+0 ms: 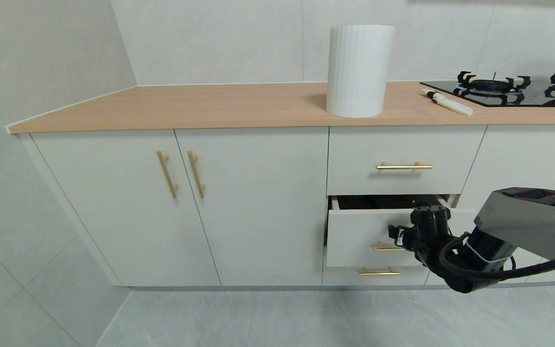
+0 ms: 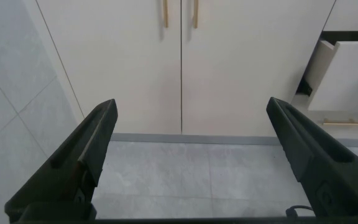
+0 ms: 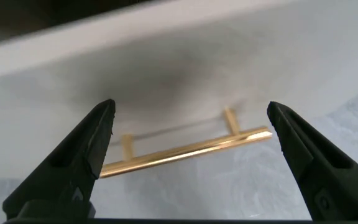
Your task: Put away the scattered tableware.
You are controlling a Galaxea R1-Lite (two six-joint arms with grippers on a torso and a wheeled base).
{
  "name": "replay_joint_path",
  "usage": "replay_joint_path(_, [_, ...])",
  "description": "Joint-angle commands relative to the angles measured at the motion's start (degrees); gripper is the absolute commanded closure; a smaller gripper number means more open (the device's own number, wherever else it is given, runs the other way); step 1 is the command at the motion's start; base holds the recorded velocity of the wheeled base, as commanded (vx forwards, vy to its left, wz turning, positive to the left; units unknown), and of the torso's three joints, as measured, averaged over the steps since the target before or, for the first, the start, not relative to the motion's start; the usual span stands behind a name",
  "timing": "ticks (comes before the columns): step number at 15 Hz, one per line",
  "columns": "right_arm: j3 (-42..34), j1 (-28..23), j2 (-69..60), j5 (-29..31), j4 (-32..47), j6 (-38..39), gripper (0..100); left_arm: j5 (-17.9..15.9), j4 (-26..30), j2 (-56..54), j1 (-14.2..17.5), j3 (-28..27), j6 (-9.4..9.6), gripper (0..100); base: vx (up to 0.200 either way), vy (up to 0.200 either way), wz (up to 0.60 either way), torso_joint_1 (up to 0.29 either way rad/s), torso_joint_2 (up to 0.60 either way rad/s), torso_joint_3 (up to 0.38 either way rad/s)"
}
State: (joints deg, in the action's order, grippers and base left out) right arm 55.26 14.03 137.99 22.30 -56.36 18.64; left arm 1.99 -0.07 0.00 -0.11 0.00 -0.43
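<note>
Hovering just before the gold handle [image 3: 185, 151] of the partly pulled-out middle drawer [image 1: 354, 231], right gripper [image 3: 190, 107] spread wide and holding nothing, left gripper [image 2: 191, 102] likewise wide open and empty, facing the cabinet doors [image 2: 135, 62], white utensil [image 1: 446, 102] lying on the wooden counter [image 1: 210, 103] beside the stove [image 1: 504, 94], white ribbed canister [image 1: 358, 70] nearby.

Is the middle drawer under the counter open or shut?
Partly open: the middle drawer sticks out, with a dark gap behind its front.

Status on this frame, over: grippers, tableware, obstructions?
Left gripper open, empty. Right gripper open before handle of ajar drawer. White utensil on counter. No obstruction seen.
</note>
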Motion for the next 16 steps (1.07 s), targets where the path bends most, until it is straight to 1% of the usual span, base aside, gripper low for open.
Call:
replay_joint_path(1, [1.87,-1.11,2.82,0.03,-0.07,0.08,0,0.03,-0.01,0.09,0.02,0.0,-0.01,0,0.0,0.0,0.0,0.0,0.0,0.0])
replay_joint_path(3, [2.75,-1.81,3.69,0.03,-0.24,0.17,0,0.03,-0.01,0.09,0.02,0.0,-0.01,0,0.0,0.0,0.0,0.0,0.0,0.0])
replay_joint_path(5, [4.68,-2.52,5.36,0.03,-2.35,0.17,0,0.03,-0.01,0.09,0.02,0.0,-0.01,0,0.0,0.0,0.0,0.0,0.0,0.0])
replay_joint_path(9, [7.23,-3.31,7.12,-0.06,-2.35,-0.01,0,0.03,-0.01,0.09,0.02,0.0,-0.01,0,0.0,0.0,0.0,0.0,0.0,0.0])
replay_joint_path(16, [13.82,-4.63,8.88,-0.06,-1.83,-0.09,0,0.03,-0.01,0.09,0.02,0.0,-0.01,0,0.0,0.0,0.0,0.0,0.0,0.0])
